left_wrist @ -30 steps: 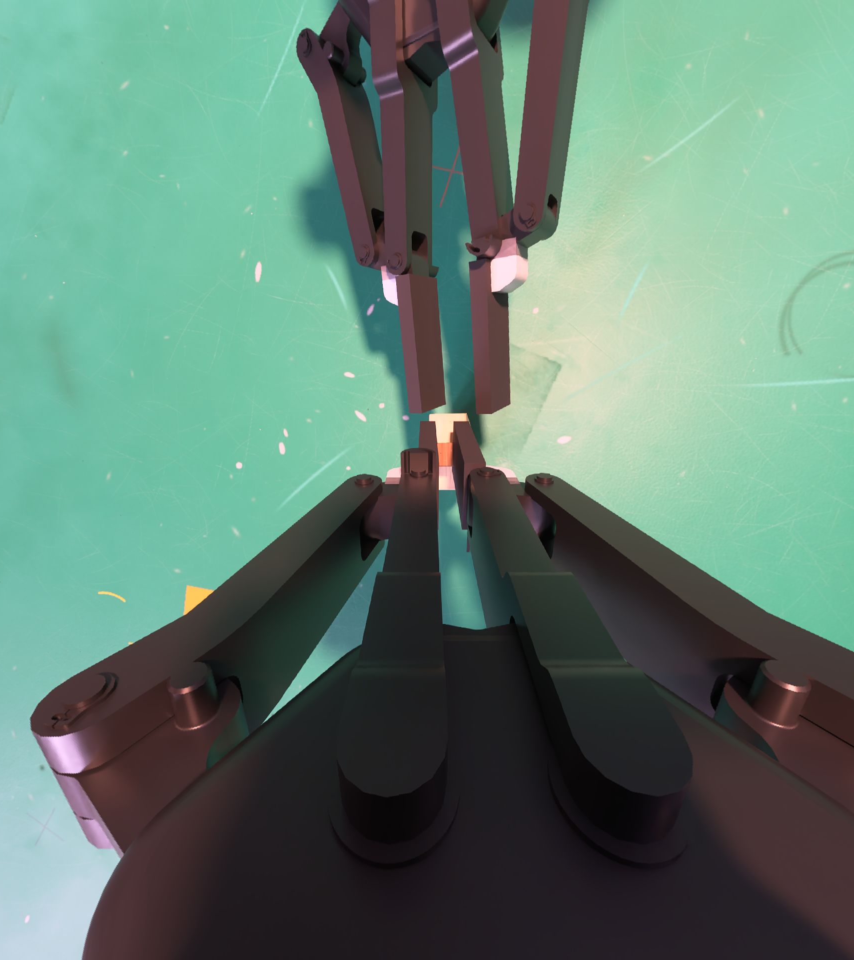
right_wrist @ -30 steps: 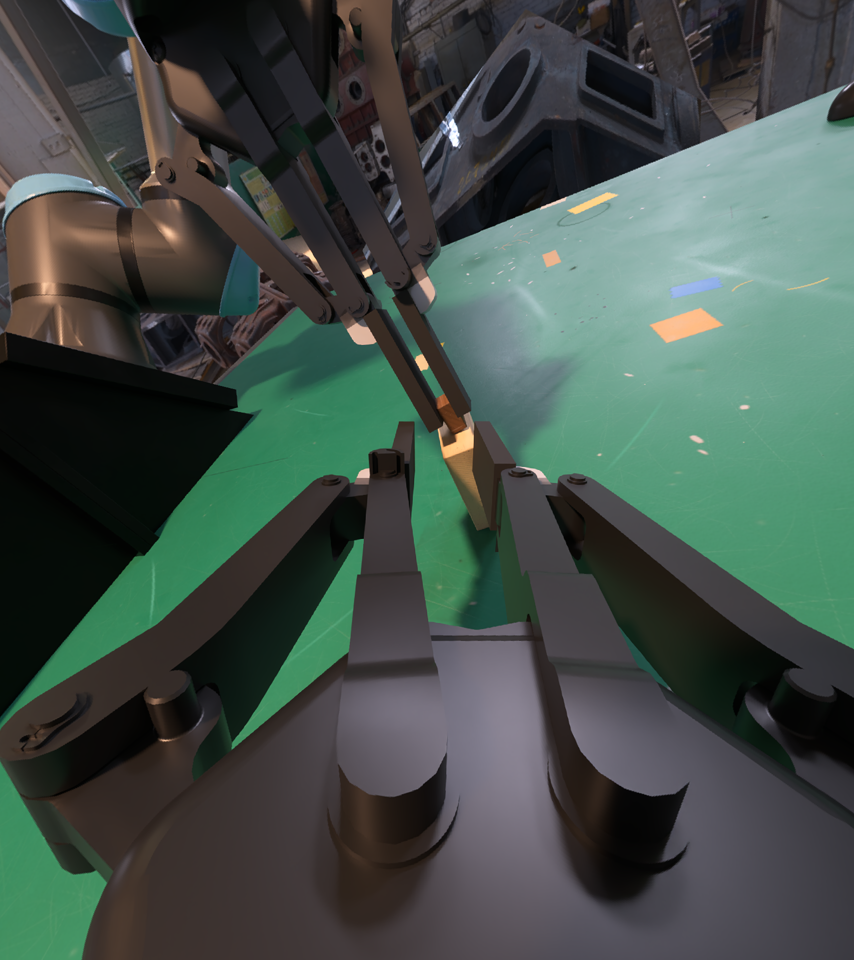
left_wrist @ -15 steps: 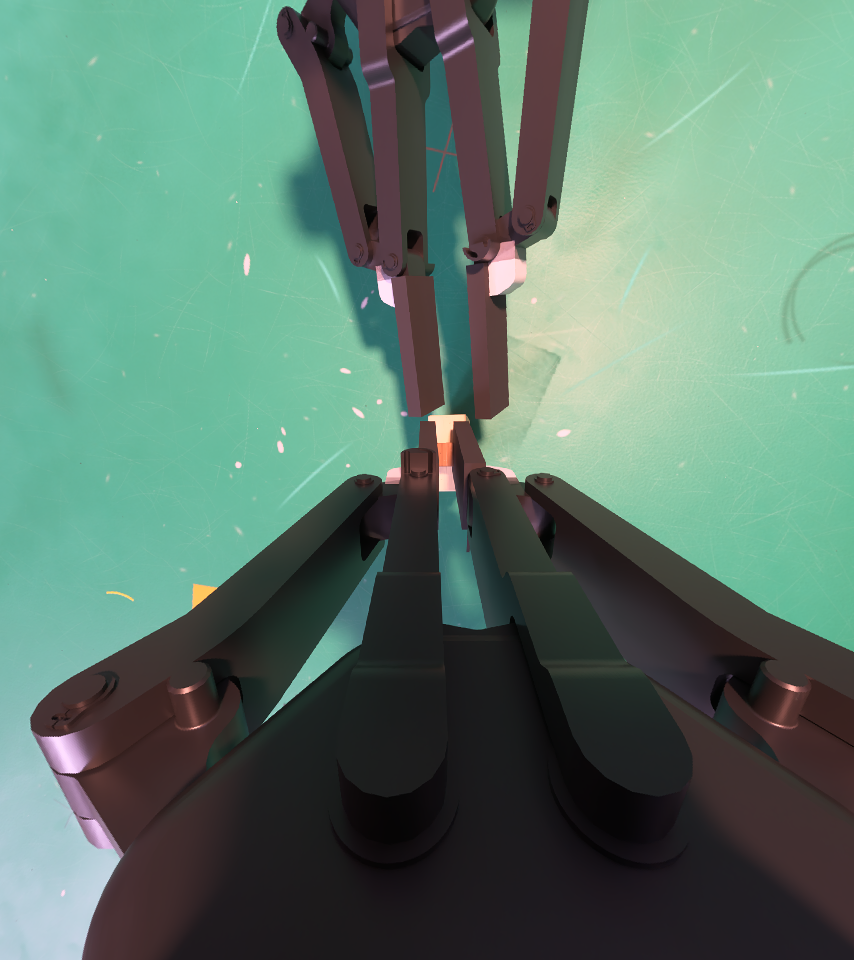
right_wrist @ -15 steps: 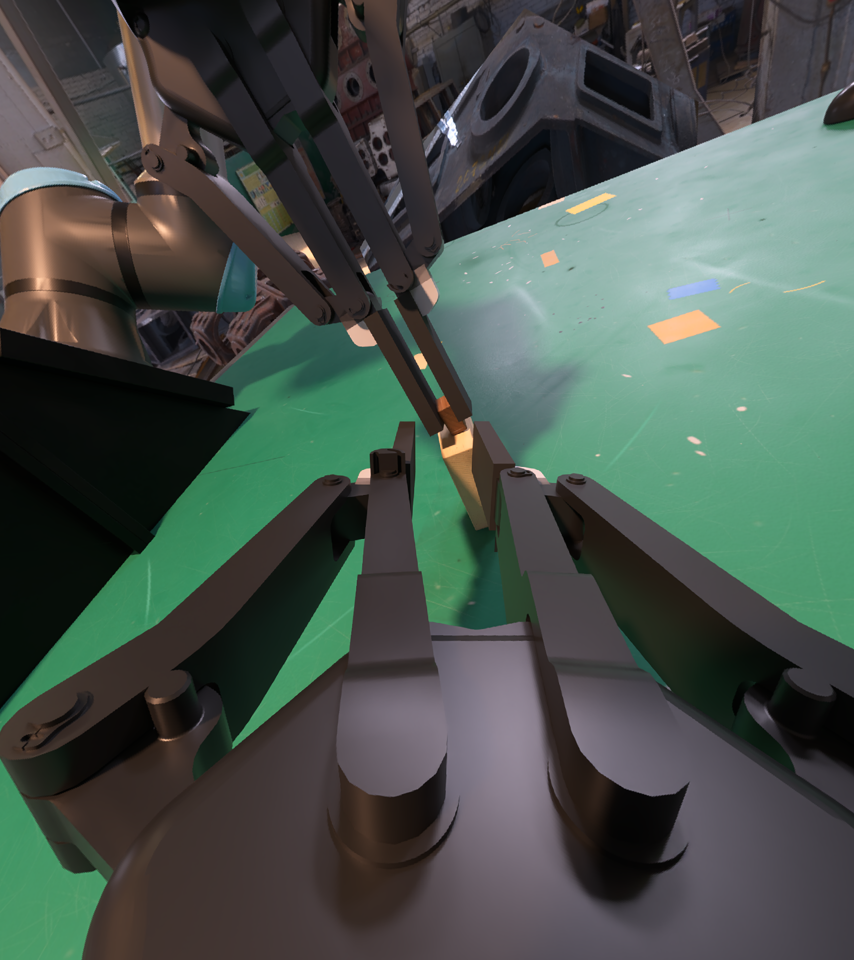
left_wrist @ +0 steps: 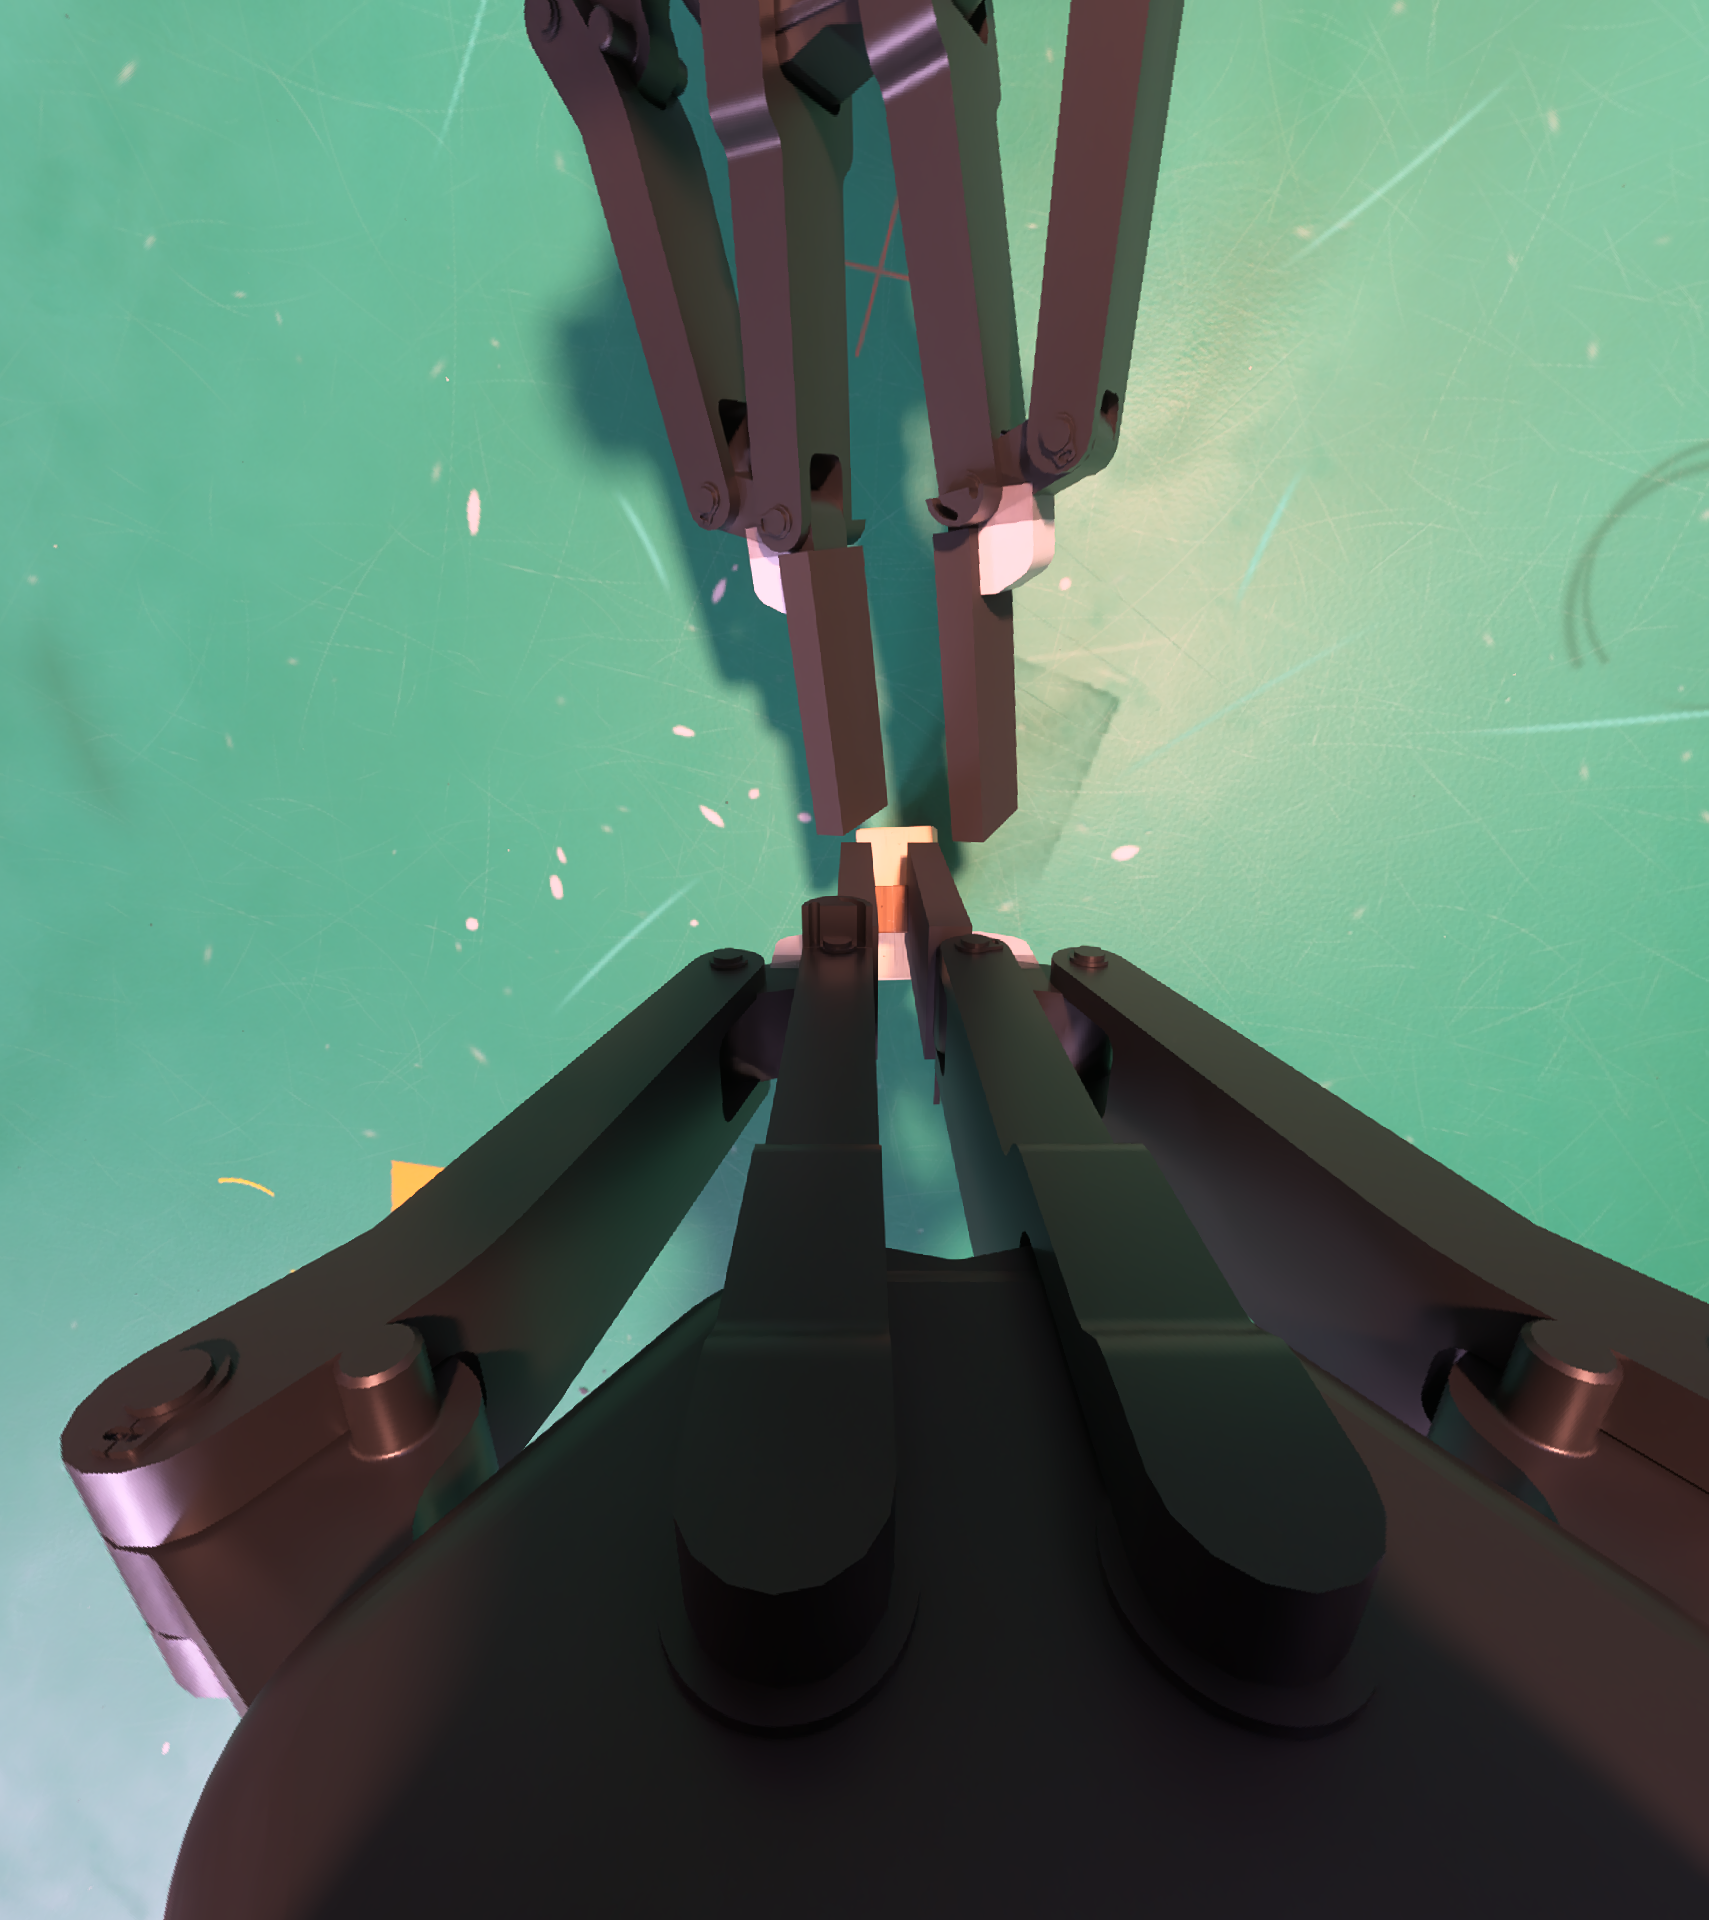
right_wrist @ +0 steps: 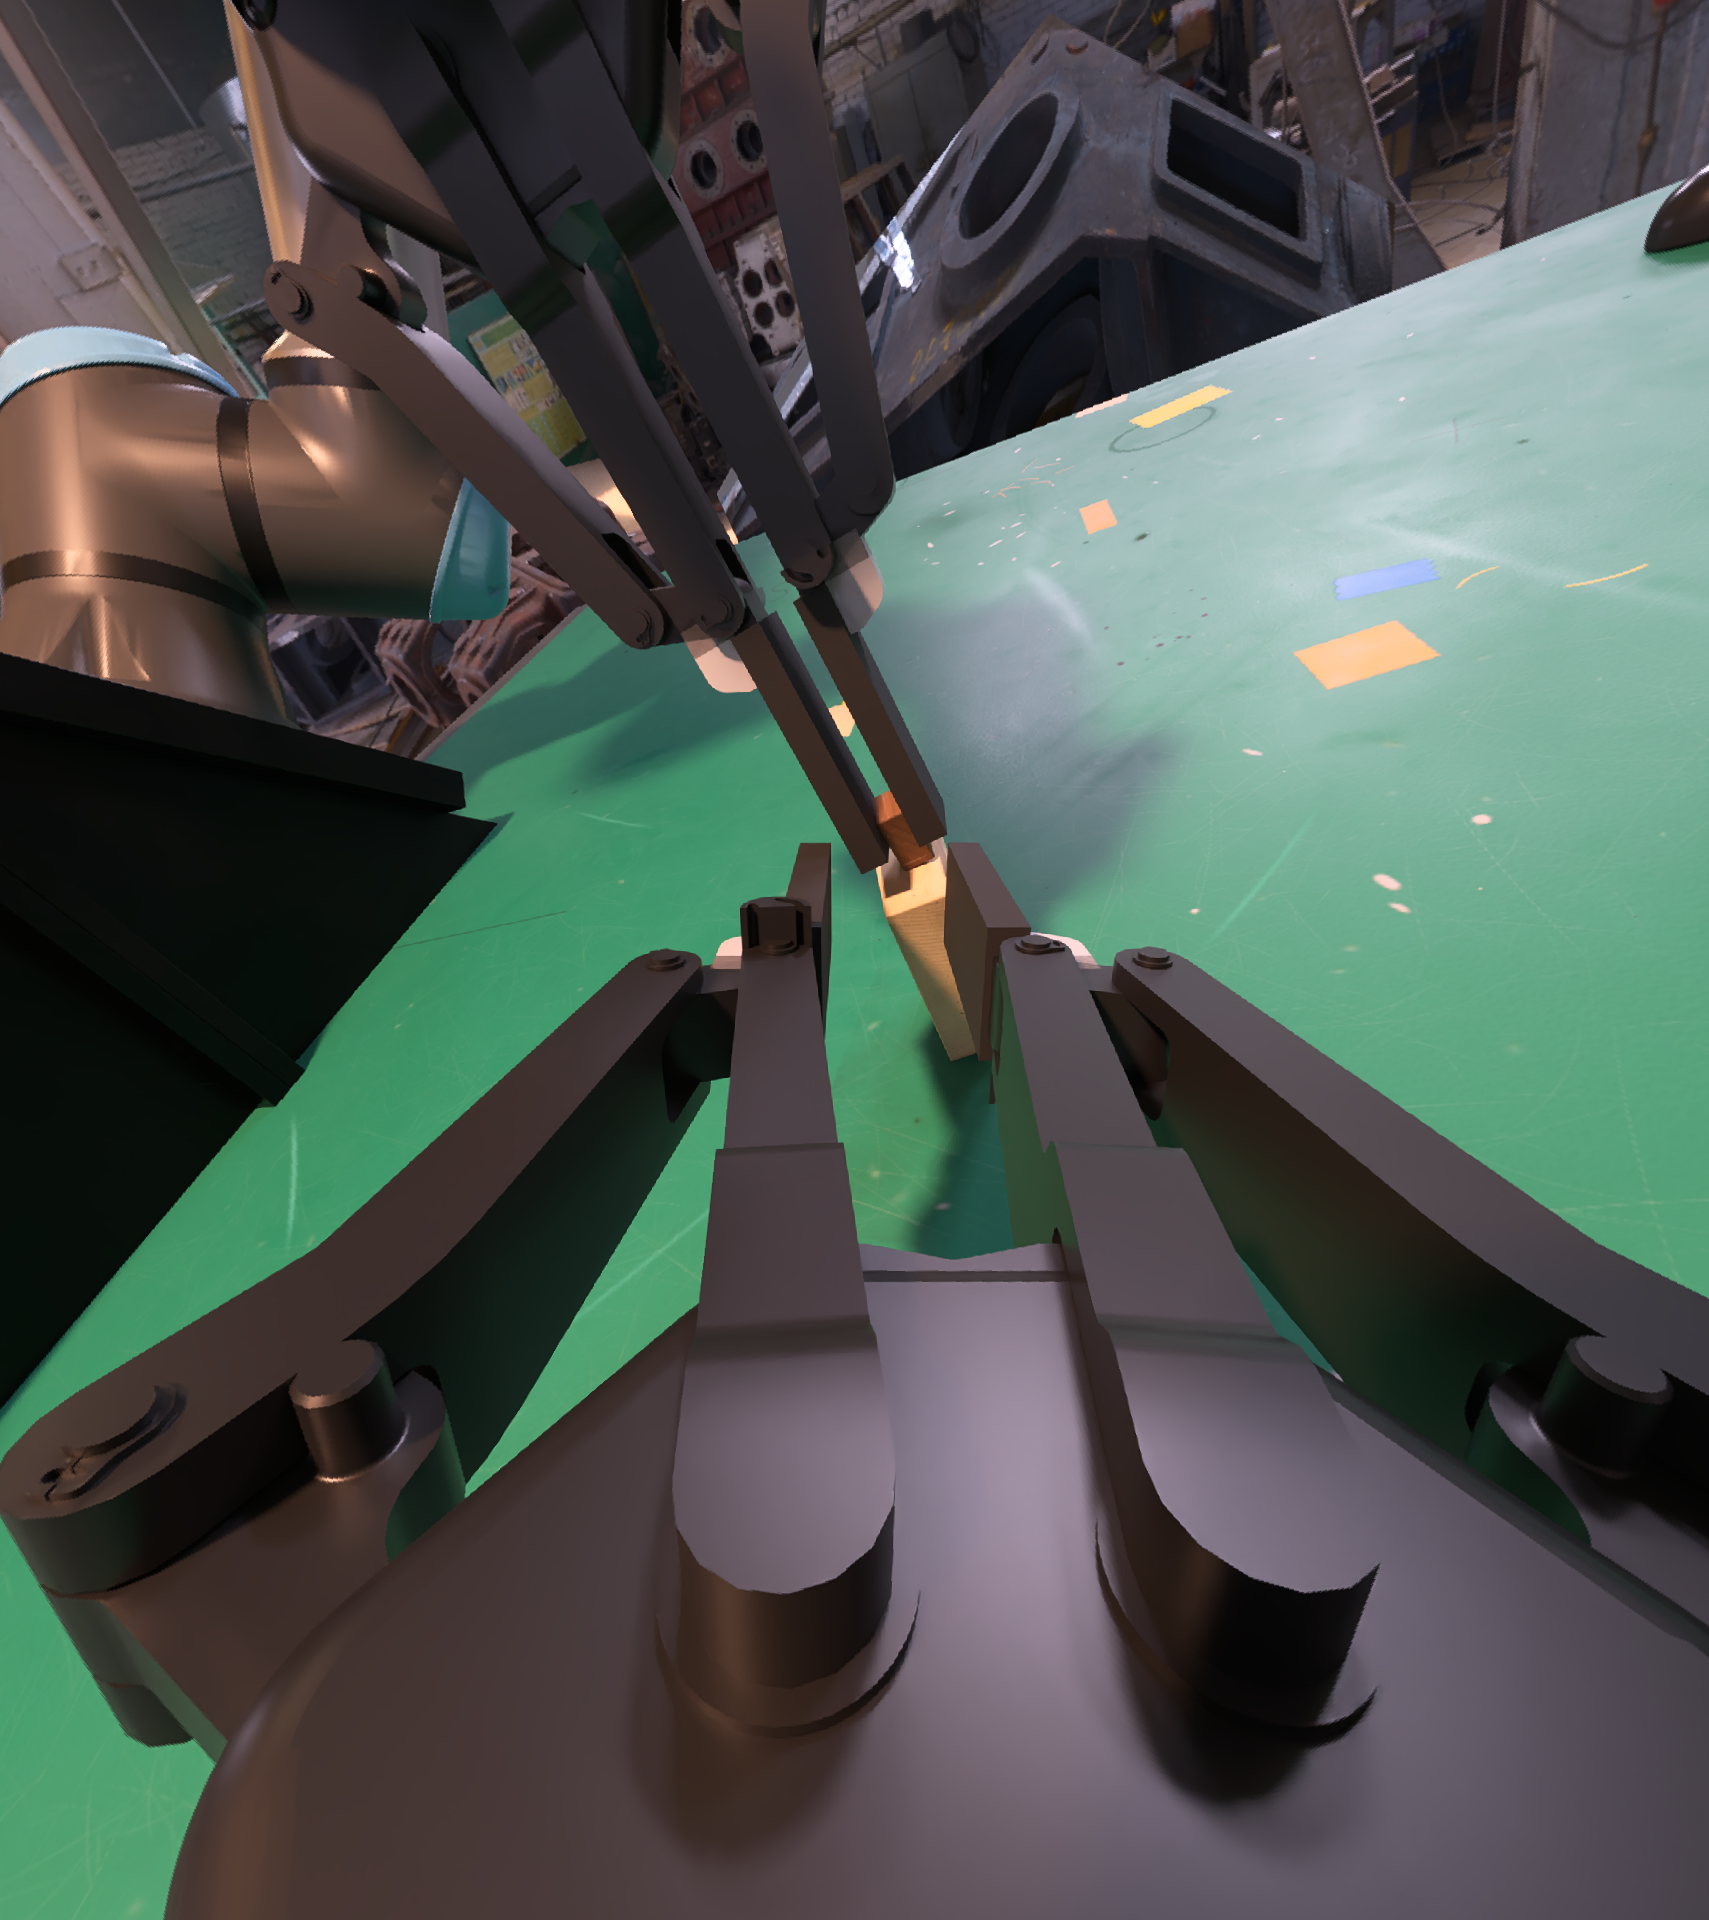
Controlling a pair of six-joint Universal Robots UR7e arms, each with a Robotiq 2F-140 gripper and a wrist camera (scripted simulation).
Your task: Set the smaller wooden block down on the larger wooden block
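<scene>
Larger wooden block (right_wrist: 917, 935), the pale one, sits on end between the fingers of my right claw (right_wrist: 891, 862), low over the green table (right_wrist: 1452, 935). Its shadow falls apart from its lower end, so I judge it is held clear of the surface. The right arm comes in at a shallow angle, nearly along the table. Its right-hand finger lies flat against the block, but I see a sliver of green between the block and the other finger. From this angle I cannot tell whether that claw is truly clamped.

My left arm (right_wrist: 206, 499) reaches over from the far side and drops steeply. The left claw (left_wrist: 889, 873) points almost straight down at the table and is closed tight on the smaller wooden block (left_wrist: 889, 912), the reddish-brown one. In the right wrist view that small block looks to be touching the pale block's upper end, at what seems a notch there.

I take this as the placing step, nearly done. Next I would want contact confirmed square. Then I would open the left fingers gently and lift straight back along their line, so the small block is not dragged off. The right side should stay put throughout.
</scene>
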